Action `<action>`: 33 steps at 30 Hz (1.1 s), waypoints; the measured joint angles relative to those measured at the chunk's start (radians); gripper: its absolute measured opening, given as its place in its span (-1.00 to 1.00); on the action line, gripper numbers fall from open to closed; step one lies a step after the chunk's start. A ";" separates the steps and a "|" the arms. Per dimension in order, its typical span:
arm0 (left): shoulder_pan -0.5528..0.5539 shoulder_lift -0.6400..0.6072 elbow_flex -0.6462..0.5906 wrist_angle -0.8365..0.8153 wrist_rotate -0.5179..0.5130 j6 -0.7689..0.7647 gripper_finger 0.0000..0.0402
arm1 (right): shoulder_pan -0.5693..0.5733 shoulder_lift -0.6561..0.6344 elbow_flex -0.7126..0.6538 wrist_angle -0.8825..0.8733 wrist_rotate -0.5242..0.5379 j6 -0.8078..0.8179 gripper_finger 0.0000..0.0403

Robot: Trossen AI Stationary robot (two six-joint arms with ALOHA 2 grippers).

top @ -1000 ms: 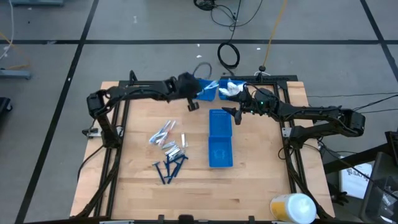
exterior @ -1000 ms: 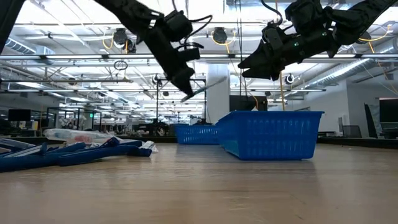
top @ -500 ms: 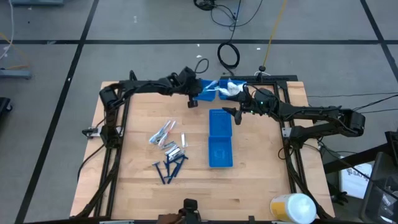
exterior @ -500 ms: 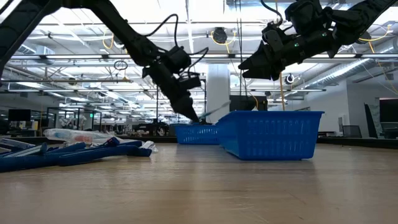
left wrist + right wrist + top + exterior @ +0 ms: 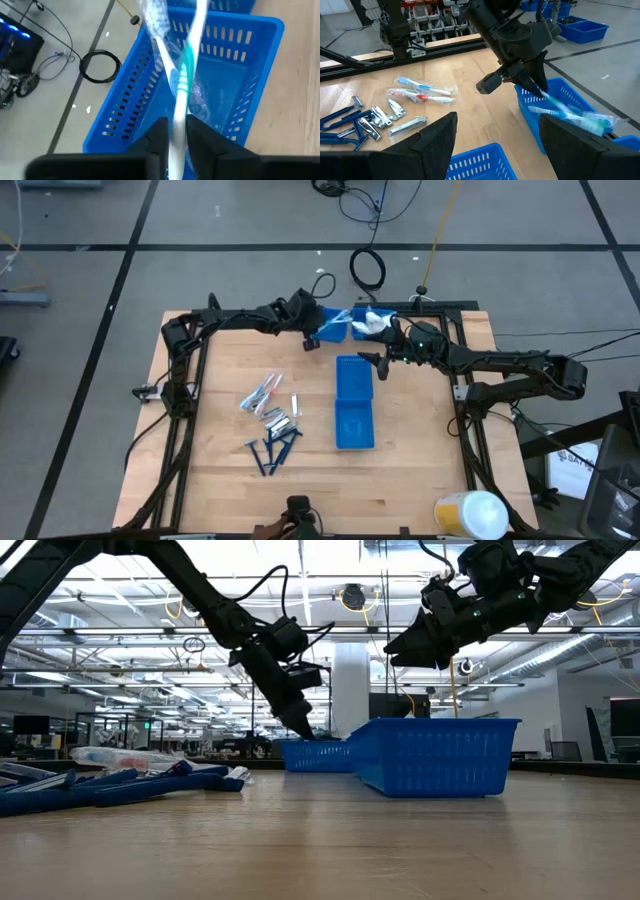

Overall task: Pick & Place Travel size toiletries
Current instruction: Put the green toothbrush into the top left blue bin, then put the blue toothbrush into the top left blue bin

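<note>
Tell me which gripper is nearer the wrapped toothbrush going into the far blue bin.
Left. The left gripper has the wrapped toothbrush between its fingers over the far blue bin; the right gripper hovers apart, above the long blue bin.

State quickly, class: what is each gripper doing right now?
Left gripper: fingers open to release a wrapped white-and-green toothbrush, over the far blue slotted plastic bin.
Right gripper: open, empty, raised.

A: High camera looks straight down, far off, whole desk (image 5: 420,430) in frame. Low one sits at desk level, facing the room.

B: Left wrist camera is tight on the far blue bin (image 5: 230,75). Right wrist camera looks back across the desk; both wrist views share that bin.
</note>
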 joint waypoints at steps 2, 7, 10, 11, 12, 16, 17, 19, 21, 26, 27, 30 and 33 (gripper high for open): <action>0.000 0.000 0.000 0.001 -0.019 -0.019 -0.49 | 0.000 0.000 0.000 0.000 0.000 0.000 0.33; -0.007 -0.006 0.001 -0.011 -0.134 -0.026 -0.06 | 0.000 0.000 0.000 -0.001 0.000 0.000 0.33; -0.030 -0.059 0.007 -0.068 -0.216 -0.034 0.12 | 0.000 0.000 0.000 -0.001 0.000 0.000 0.33; -0.039 -0.088 0.008 -0.099 -0.237 -0.045 0.17 | 0.000 0.000 0.000 -0.002 0.000 0.000 0.33; -0.050 -0.118 0.008 -0.148 -0.259 -0.066 0.21 | 0.000 0.000 0.000 -0.005 0.000 0.000 0.33; -0.086 -0.244 0.008 -0.373 -0.281 -0.222 0.29 | 0.000 0.000 0.000 -0.011 -0.002 0.000 0.33; -0.092 -0.276 0.008 -0.445 -0.271 -0.286 0.30 | 0.000 0.000 0.000 -0.012 -0.002 0.000 0.33; -0.101 -0.326 0.009 -0.581 -0.247 -0.406 0.30 | 0.000 0.000 0.000 -0.016 -0.003 0.000 0.33; -0.110 -0.358 0.003 -0.721 -0.217 -0.529 0.30 | 0.000 0.000 0.000 -0.017 -0.003 0.000 0.33; -0.158 -0.418 -0.119 -0.865 -0.170 -0.750 0.31 | 0.000 0.000 0.000 -0.016 -0.006 0.000 0.33; -0.170 -0.426 -0.160 -0.866 -0.153 -0.780 0.30 | 0.000 0.000 0.000 -0.016 -0.007 0.000 0.33; -0.199 -0.431 -0.282 -0.848 -0.069 -0.858 0.31 | 0.003 0.000 0.000 -0.016 -0.008 0.000 0.33; -0.234 -0.431 -0.384 -0.785 0.018 -0.914 0.30 | 0.004 0.000 0.000 -0.016 -0.009 0.003 0.33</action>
